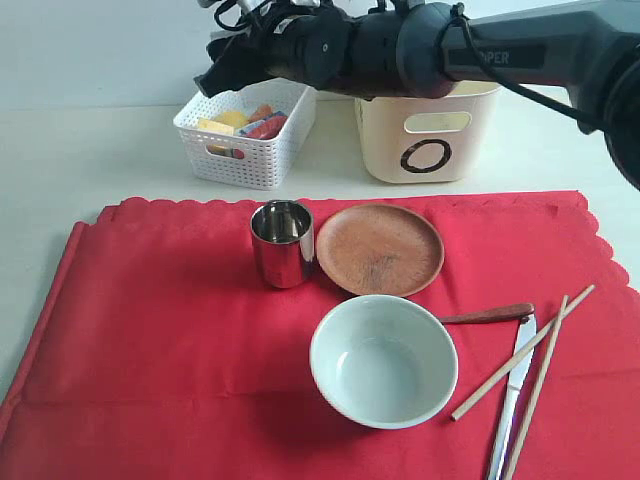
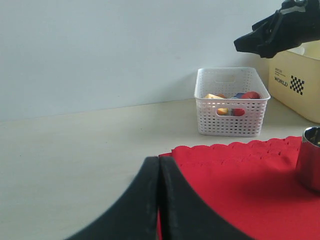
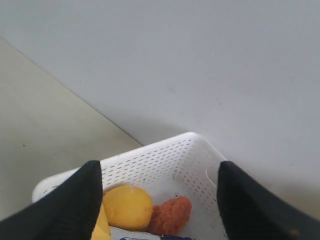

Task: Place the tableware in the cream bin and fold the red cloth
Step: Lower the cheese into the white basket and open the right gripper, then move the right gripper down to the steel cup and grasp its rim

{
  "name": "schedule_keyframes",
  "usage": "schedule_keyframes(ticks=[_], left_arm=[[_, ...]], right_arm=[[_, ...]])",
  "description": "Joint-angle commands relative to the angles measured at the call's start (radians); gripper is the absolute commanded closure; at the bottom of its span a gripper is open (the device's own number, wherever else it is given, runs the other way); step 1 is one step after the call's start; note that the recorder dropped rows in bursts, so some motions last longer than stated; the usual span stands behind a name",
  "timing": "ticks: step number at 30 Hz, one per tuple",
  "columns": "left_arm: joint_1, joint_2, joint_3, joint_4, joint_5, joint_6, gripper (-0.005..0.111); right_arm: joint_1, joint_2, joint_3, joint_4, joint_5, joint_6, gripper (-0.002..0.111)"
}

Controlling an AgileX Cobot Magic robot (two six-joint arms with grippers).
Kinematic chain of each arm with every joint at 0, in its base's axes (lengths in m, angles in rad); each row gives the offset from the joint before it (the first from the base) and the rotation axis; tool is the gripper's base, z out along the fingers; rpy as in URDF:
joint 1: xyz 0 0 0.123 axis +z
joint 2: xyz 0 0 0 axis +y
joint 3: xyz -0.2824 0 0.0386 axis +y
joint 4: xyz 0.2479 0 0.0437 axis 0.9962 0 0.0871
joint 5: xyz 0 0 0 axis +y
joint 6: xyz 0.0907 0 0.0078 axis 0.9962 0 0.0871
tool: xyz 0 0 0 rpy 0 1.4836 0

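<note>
The right gripper (image 3: 159, 172) hangs over the white basket (image 1: 245, 150), fingers apart and empty, well apart from the cup (image 1: 282, 243) and bowl (image 1: 384, 360) on the red cloth (image 1: 150, 330), so clearing tableware seems unstarted; next it should grip the cup, then reach the cream bin (image 1: 430, 135); the left gripper (image 2: 160, 200) is pinched together.

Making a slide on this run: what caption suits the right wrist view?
Open right gripper poised above the white basket, a lemon inside.

The red cloth (image 1: 150, 330) lies spread flat, with the steel cup (image 1: 282, 243) upright and the wooden plate (image 1: 380, 250) just to its right. Nearer sits the empty pale bowl (image 1: 384, 360), and to its right lie the spoon (image 1: 490, 315), knife (image 1: 510, 400) and chopsticks (image 1: 560, 318). The cream bin (image 1: 470, 150) stands beyond the cloth's far edge.
</note>
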Motion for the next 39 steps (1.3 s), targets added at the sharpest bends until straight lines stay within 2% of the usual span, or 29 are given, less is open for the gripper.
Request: schedule_keyframes(ticks=[1, 7, 19, 26, 31, 39], left_arm=[[0.004, -0.006, 0.003, -0.001, -0.001, -0.002, 0.106], [0.004, -0.006, 0.003, -0.001, -0.001, -0.004, 0.106], [0.004, -0.006, 0.003, -0.001, -0.001, 0.001, 0.106], [0.004, -0.006, 0.003, -0.001, -0.001, -0.005, 0.106], [0.004, -0.006, 0.003, -0.001, -0.001, -0.005, 0.106], [0.004, -0.006, 0.003, -0.001, -0.001, 0.0, 0.106]], right_arm=[[-0.002, -0.023, 0.002, 0.013, 0.032, 0.0, 0.045], [-0.002, -0.089, 0.002, 0.011, 0.161, 0.0, 0.045], [-0.008, -0.25, 0.002, -0.203, 0.539, 0.009, 0.045], [-0.064, -0.328, 0.002, -0.351, 0.745, 0.199, 0.045], [-0.103, -0.363, 0.002, -0.387, 0.884, 0.237, 0.045], [-0.138, -0.373, 0.002, -0.396, 1.002, 0.272, 0.045]])
